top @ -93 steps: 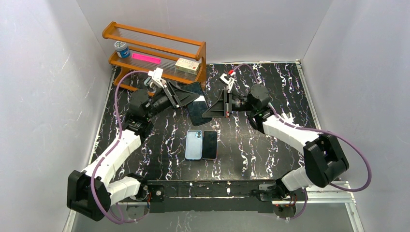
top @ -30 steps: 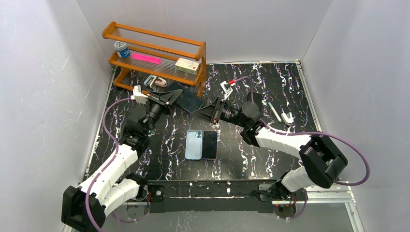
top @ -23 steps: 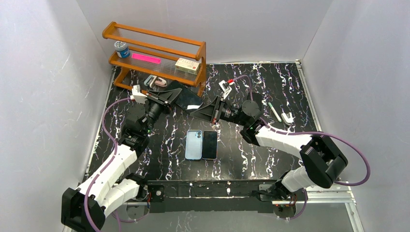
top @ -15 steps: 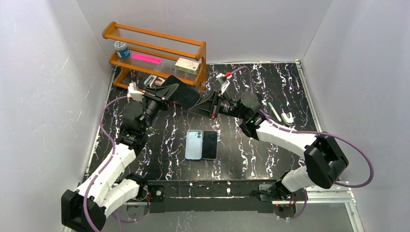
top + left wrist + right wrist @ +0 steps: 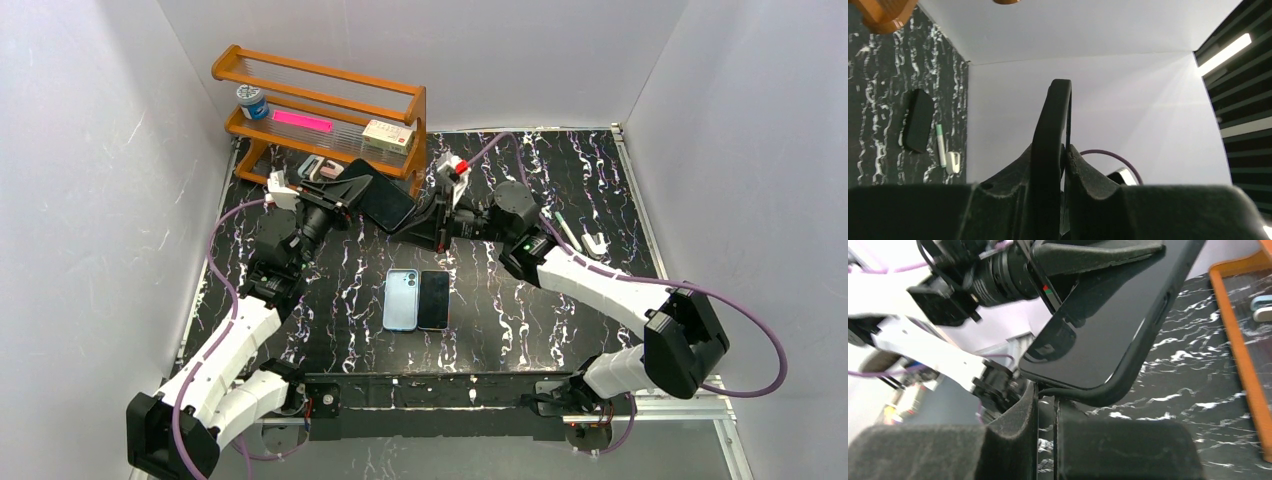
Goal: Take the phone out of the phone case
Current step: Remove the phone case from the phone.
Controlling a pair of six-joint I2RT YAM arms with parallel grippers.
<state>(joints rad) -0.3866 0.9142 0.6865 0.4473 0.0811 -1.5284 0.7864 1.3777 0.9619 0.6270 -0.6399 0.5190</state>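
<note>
left fingers (image 5: pixel 1008 182) clamp phone case (image 5: pixel 1050 125) edge, held aloft; right fingers (image 5: pixel 1015 415) pinched shut on its corner lip; phone (image 5: pixel 1098 310) inside

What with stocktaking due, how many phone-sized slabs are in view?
4: a black cased phone held aloft; a blue slab and a black slab lying side by side; a dark slab beside the pen. Others may be hidden.

1. You see the phone (image 5: pixel 1098 315) face glossy black and mirror-smooth, throwing reflections.
2. Your phone case (image 5: pixel 1125 377) rim looks matt black, like smooth plastic or rubber.
3. The right gripper (image 5: pixel 1045 397) pads (image 5: pixel 998 445) look matt, grainy, foam-like.
4. The table (image 5: pixel 600 170) top is black, marble-patterned, white-veined.
5. The far-left rack (image 5: pixel 320 75) is varnished orange-brown wood.
</note>
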